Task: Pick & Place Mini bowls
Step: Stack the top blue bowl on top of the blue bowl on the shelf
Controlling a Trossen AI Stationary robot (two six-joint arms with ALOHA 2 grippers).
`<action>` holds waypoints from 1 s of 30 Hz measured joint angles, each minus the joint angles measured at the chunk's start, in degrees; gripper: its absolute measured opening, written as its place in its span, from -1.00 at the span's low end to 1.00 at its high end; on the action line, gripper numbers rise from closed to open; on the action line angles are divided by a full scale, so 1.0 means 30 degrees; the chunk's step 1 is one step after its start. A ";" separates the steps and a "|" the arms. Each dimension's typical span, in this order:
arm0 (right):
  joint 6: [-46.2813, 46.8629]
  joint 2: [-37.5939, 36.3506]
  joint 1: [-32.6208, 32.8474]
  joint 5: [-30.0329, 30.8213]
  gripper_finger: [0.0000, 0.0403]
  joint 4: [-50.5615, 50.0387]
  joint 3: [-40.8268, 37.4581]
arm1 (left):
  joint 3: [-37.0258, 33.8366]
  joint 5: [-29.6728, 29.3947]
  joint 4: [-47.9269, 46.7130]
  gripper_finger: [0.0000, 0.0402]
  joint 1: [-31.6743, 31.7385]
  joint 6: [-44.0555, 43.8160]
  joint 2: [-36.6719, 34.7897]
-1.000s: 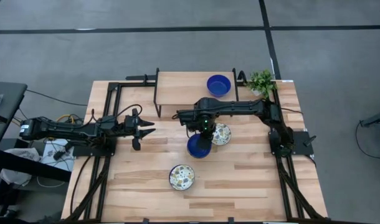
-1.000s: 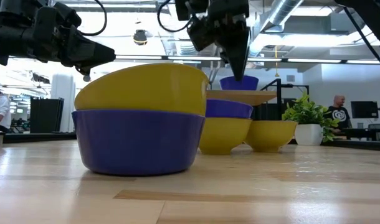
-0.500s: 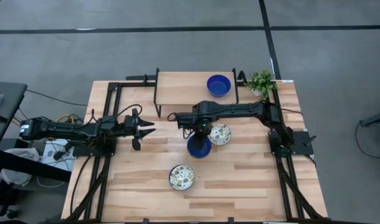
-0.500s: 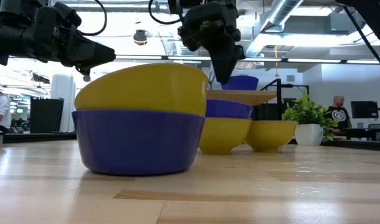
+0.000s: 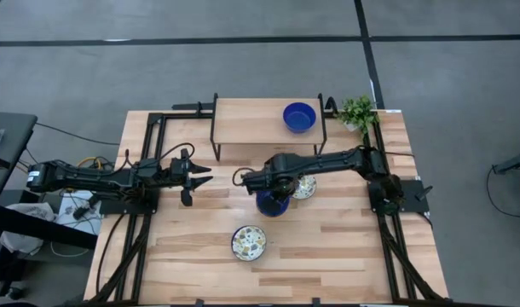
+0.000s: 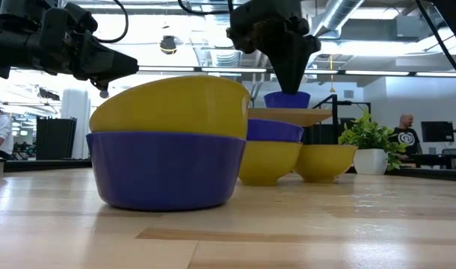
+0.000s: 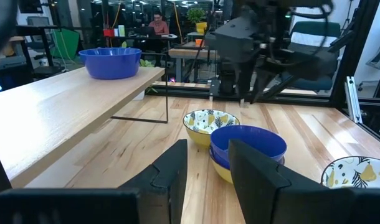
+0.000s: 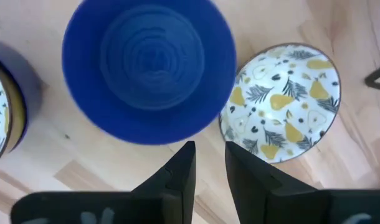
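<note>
My right gripper (image 5: 273, 185) (image 8: 210, 158) hangs over a blue mini bowl (image 5: 271, 207) (image 8: 149, 68), fingers pointing down with a narrow gap, clear of it. That bowl sits nested in a yellow-sided bowl (image 7: 230, 171). Beside it, a patterned bowl (image 5: 305, 186) (image 8: 282, 112) stands on the table. Nearer the front edge, a patterned bowl (image 5: 249, 243) rests inside a blue one (image 6: 164, 172). Another blue bowl (image 5: 299, 117) stands on the raised shelf. My left gripper (image 5: 207, 175) (image 7: 209, 162) waits at the table's left, slightly open.
A wooden shelf on a black frame (image 5: 243, 119) spans the far side of the table. A small potted plant (image 5: 358, 111) stands at the far right corner. Bare wood lies between the left gripper and the bowls. People show in the room beyond (image 6: 406, 134).
The right gripper has stayed over the blue bowl while its wrist turned, and the arm has shifted slightly toward the near edge. The bowls have kept their places.
</note>
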 joint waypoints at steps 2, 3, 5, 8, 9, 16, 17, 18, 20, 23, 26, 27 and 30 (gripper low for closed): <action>0.0226 0.0000 0.0274 0.0134 -0.62 0.0020 0.0000 | 0.0000 -0.0005 -0.0001 -0.42 -0.0007 0.0000 0.0000; 0.0240 0.0000 0.0373 0.0249 -0.62 0.0016 0.0000 | 0.0000 -0.0005 -0.0001 -0.42 -0.0004 0.0000 0.0000; 0.0251 0.0000 0.0524 0.0488 -0.62 0.0002 0.0000 | 0.0000 -0.0007 0.0000 -0.42 0.0000 0.0000 0.0000; 0.0401 -0.0033 0.0636 0.0722 -0.62 -0.0006 0.0000 | 0.0000 -0.0007 0.0006 -0.42 0.0000 -0.0007 0.0000; 0.0461 -0.0060 0.0666 0.0718 -0.62 -0.0010 0.0000 | 0.0000 -0.0003 0.0006 -0.42 -0.0004 -0.0003 0.0000; 0.0603 -0.0440 0.0834 0.1165 -0.62 0.0002 -0.0697 | 0.0000 -0.0001 0.0013 -0.42 -0.0003 -0.0007 0.0000; 0.0806 -0.0757 0.0842 0.1208 -0.62 -0.0017 -0.1232 | 0.0000 -0.0003 0.0016 -0.42 -0.0005 -0.0007 0.0000; 0.1082 -0.1161 0.0842 0.1208 -0.62 -0.0026 -0.1844 | 0.0000 -0.0007 0.0025 -0.42 0.0000 -0.0007 0.0000; 0.1915 -0.2209 0.0842 0.1208 -0.62 -0.0020 -0.3341 | 0.0000 0.0000 0.0081 -0.42 -0.0004 -0.0007 -0.0002; 0.3202 -0.3853 0.0843 0.1207 -0.62 0.0705 -0.5878 | 0.0000 -0.0007 0.0123 -0.42 -0.0007 -0.0007 0.0000; 0.4493 -0.5543 0.0985 0.1181 -0.62 0.2086 -0.8412 | 0.0000 -0.0007 0.0144 -0.42 0.0000 -0.0007 -0.0007; 0.4884 -0.6112 0.1014 0.1065 -0.62 0.2606 -0.9195 | 0.0000 -0.0004 0.0151 -0.42 -0.0007 -0.0007 -0.0004; 0.5825 -0.7666 0.1016 0.0990 -0.62 0.4297 -1.1354 | 0.0000 -0.0007 0.0278 -0.42 0.0000 -0.0007 -0.0002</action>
